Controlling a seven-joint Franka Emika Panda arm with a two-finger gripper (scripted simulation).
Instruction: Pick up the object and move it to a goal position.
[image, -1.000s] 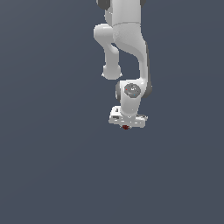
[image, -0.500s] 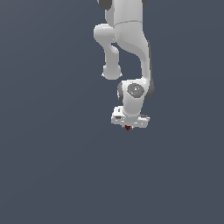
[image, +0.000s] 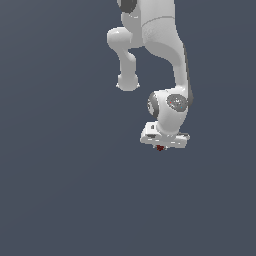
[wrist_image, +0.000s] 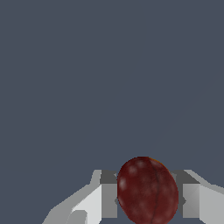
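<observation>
End effector (wrist_image: 148, 199) grips upright (slightly tilted) ball (wrist_image: 147, 190).

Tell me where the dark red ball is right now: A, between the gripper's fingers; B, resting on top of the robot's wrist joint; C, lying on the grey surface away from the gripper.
A: in the wrist view the dark red ball sits between the two fingers of the gripper, both pads against it.

Object (wrist_image: 147, 191): dark red, smooth, faintly glossy, mottled skin. Gripper (wrist_image: 146, 201): matt white-and-grey plastic look. Arm (image: 167, 40): smooth, satin white shell.
</observation>
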